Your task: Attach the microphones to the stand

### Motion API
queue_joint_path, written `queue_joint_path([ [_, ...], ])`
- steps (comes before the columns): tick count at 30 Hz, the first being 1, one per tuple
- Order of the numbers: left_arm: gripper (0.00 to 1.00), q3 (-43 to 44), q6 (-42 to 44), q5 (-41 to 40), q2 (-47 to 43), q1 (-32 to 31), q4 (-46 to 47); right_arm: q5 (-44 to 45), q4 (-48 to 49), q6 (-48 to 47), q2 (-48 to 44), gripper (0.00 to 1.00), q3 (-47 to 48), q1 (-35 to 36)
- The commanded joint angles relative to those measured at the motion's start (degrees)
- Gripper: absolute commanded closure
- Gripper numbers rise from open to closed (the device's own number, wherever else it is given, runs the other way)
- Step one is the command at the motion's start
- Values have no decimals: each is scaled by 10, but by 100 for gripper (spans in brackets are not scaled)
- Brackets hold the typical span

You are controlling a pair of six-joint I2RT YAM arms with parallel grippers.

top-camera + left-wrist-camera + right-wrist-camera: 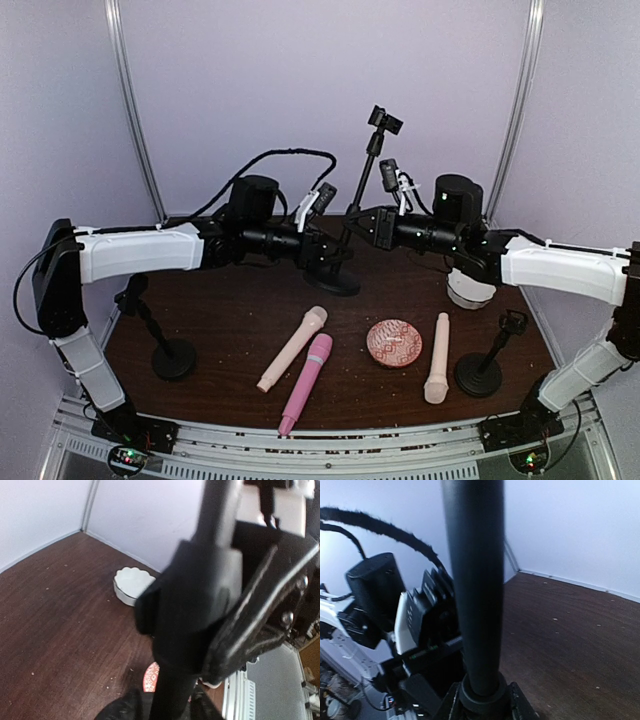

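Note:
The tall black stand (363,180) rises at the back centre from a round base to a clip at its top. My right gripper (364,222) is shut on its pole (475,580) (485,706), the fingers pressed against a collar. My left gripper (326,260) sits low on the same stand (172,680) (167,707), with a dark finger on each side of the pole; whether it squeezes is unclear. Three microphones lie loose on the brown table: a cream one (293,348), a pink one (306,382) beside it, and another cream one (437,357) to the right.
A patterned pink dish (394,343) lies between the microphones. Two short black stands stand at the left (160,345) and the right (485,365). A white scalloped bowl (470,290) (131,583) sits under the right arm. Pale walls close the back and sides.

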Motion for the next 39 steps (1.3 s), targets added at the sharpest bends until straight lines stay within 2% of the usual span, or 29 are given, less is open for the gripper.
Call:
queue_joint_path([
  [1,48,26,4,-149,-32,6,-35,117,-52,-91,-23,100,-5,6],
  [4,29,12,24,-196,-58,7,-33,136,-3,-93,-16,100,-27,4],
  [6,25,8,41,-212,-69,6,-33,151,32,-95,-1,100,-37,5],
  [11,25,6,61,-258,-80,7,-44,209,114,-122,47,100,-56,9],
  [18,28,8,58,-227,-74,6,-39,326,248,-223,115,100,-77,32],
  [25,28,7,57,-191,-72,7,-30,380,226,-284,196,100,-11,32],
  [29,29,6,57,-191,-75,7,-30,395,207,-287,229,100,14,32],
  [32,29,7,57,-189,-76,7,-30,397,183,-284,236,92,30,32],
  [37,29,9,58,-188,-78,6,-33,410,146,-269,242,60,50,25],
  [39,29,9,58,-188,-78,7,-33,412,138,-259,239,53,49,20],
])
